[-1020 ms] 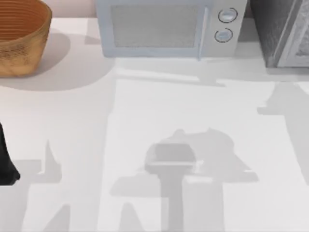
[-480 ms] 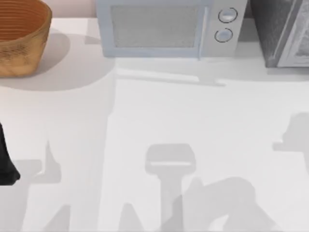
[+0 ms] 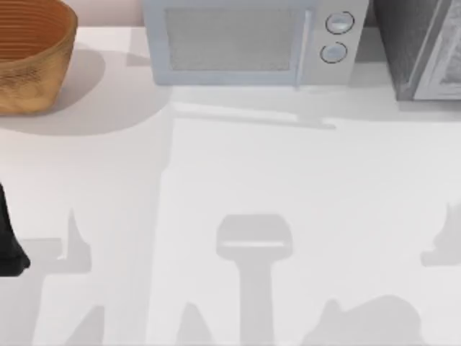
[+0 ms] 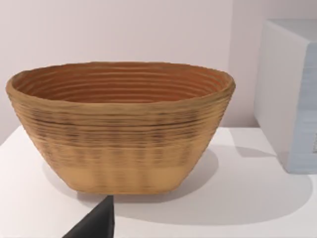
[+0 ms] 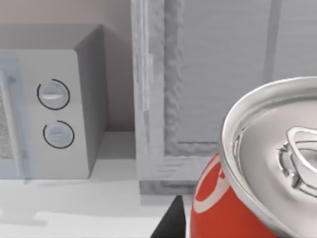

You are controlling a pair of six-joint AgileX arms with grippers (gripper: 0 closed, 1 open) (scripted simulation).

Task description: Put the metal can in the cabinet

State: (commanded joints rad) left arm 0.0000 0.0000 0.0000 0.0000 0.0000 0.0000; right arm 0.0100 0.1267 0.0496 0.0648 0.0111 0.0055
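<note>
The metal can [image 5: 257,183], with a silver top and red label, looms very close in the right wrist view and is tilted. My right gripper is shut on it, with a dark part of the gripper [image 5: 168,225] showing beside the can. Beyond the can stands the cabinet [image 5: 208,89], its pale grey framed door panel facing the camera. In the top view the dark speckled cabinet [image 3: 403,50] is at the back right corner. My left gripper [image 3: 10,249] is parked at the table's left edge, and a dark bit of it [image 4: 96,225] shows in the left wrist view.
A white microwave [image 3: 245,40] with two round knobs [image 3: 337,36] stands at the back centre, just left of the cabinet, and appears as the microwave [image 5: 54,109] in the right wrist view. A woven basket [image 3: 32,54] sits at the back left; the same basket [image 4: 121,124] faces the left wrist camera.
The arm shadows on the table have slid toward the right and the front edge. The left arm, basket, microwave and cabinet have not moved.
</note>
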